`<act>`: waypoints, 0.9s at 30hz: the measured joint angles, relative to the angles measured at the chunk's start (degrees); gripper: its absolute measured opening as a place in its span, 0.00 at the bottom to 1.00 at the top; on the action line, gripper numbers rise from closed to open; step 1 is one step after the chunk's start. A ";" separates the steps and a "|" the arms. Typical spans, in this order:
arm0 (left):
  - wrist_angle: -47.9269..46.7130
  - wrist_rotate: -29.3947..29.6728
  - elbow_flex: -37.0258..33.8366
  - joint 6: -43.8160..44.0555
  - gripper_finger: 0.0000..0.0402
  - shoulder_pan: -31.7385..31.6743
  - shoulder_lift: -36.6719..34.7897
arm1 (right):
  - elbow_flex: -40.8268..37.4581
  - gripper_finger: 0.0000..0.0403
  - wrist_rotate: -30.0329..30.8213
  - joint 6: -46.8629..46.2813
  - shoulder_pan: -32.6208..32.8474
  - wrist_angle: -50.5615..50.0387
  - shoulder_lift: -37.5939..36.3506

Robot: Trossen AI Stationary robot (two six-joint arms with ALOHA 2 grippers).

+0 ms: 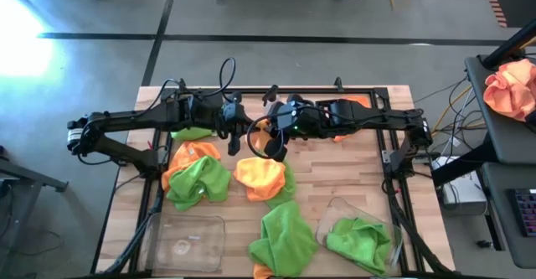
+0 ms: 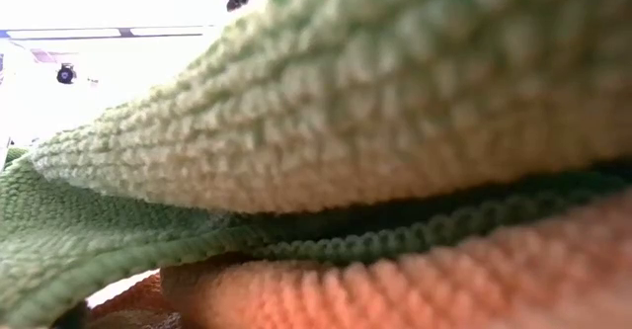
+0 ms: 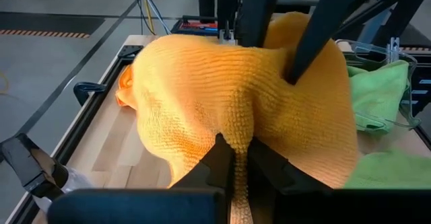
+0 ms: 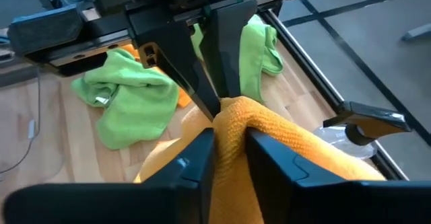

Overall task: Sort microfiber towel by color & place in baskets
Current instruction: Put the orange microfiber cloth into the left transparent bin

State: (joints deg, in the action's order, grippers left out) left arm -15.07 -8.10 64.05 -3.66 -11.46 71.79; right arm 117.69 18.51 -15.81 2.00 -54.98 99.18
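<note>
both tools meet over the middle of the worktop [image 1: 352, 157] on one orange towel [image 1: 258, 177]. the left tool [image 3: 240, 163] is clenched on a fold of that towel, its dark fingers pinched tight with cloth bulging out behind them. the right tool [image 4: 227, 143] has the same towel's ridge between its fingers, which look slightly parted; whether it grips or is letting go i cannot tell.

the relation that matters: the orange towel hangs right at the left tool, and the empty clear basket [image 1: 186, 241] lies toward the near left corner of the worktop, on the left arm's own side. the other basket [image 1: 362, 239], near right, already holds a green towel [image 1: 358, 237], so my judgement is that orange belongs in the left one and the left arm is the nearer carrier. the towel hangs draped in the air with no clear long axis.

other towels lie about: a green and orange heap [image 1: 194, 174] just beside the held towel, and a green one [image 1: 285, 235] between the baskets, close in front of the low camera. a peach cloth bundle [image 1: 512, 86] sits off the worktop to the right.

no brand, label or legible writing shows anywhere.
</note>
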 joint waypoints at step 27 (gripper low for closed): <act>-15.77 0.07 0.00 5.70 0.02 0.03 -6.43 | 0.00 0.35 11.72 2.80 -2.84 -8.89 -1.69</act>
State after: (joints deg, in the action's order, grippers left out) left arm -30.84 -8.03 64.05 2.04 -11.43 65.36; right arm 117.69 30.23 -13.02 -0.84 -63.87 97.48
